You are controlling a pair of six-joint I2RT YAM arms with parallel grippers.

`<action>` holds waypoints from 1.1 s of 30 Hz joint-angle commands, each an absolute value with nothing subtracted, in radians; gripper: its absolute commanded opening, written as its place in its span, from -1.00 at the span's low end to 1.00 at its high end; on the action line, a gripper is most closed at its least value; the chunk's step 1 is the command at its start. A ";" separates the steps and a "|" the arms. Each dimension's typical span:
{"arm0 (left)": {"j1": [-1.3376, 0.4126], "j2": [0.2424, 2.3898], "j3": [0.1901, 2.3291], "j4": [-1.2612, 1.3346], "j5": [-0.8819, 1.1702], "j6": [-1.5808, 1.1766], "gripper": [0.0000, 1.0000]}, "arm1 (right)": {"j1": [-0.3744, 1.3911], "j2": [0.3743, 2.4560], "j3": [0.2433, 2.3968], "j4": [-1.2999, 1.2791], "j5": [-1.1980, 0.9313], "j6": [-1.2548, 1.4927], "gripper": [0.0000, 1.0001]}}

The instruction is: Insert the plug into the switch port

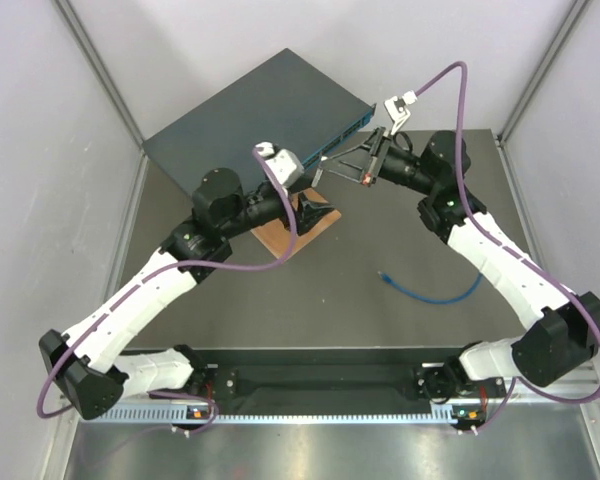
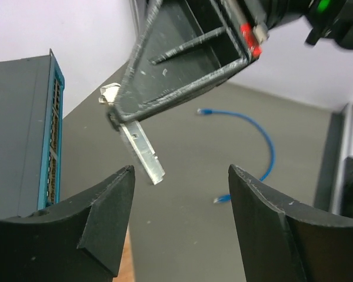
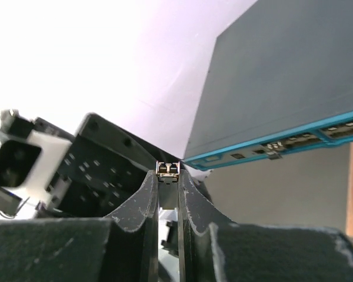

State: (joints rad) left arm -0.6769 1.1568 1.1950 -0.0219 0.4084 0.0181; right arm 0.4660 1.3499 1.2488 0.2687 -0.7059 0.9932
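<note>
The switch [image 1: 260, 110] lies at the back left, its blue front face with sockets [image 3: 294, 141] turned to the right. A short blue cable [image 1: 435, 294] lies loose on the table right of centre, held by nothing; the left wrist view shows it too [image 2: 205, 111]. My right gripper [image 1: 327, 160] hovers just off the switch's front corner, shut on the plug, a small grey metal piece [image 3: 168, 169] that sticks out past its fingertips [image 2: 142, 150]. My left gripper [image 2: 179, 170] is open and empty, just below and in front of that piece, over the wooden square.
An orange-brown wooden square [image 1: 280, 235] lies under the left gripper, in front of the switch. Purple robot cables [image 1: 460, 110] loop over both arms. White walls close in the table on the left, back and right.
</note>
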 commanded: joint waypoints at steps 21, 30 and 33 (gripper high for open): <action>-0.729 1.203 1.295 -0.101 0.173 0.140 -1.00 | 0.537 1.315 1.246 0.229 -0.701 0.899 -0.55; -0.646 1.157 1.278 -0.106 0.592 -0.216 -1.00 | 0.377 1.201 1.333 -0.197 -0.821 0.067 0.57; -0.643 1.163 1.259 -0.088 0.753 -0.383 -1.00 | 0.360 1.143 1.365 -0.427 -0.871 -0.392 0.59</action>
State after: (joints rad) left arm -0.6441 1.1931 1.2564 -0.1429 0.5106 -0.1551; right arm 0.3721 1.2491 1.2804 -0.1749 -0.7826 0.1993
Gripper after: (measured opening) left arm 0.131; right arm 0.791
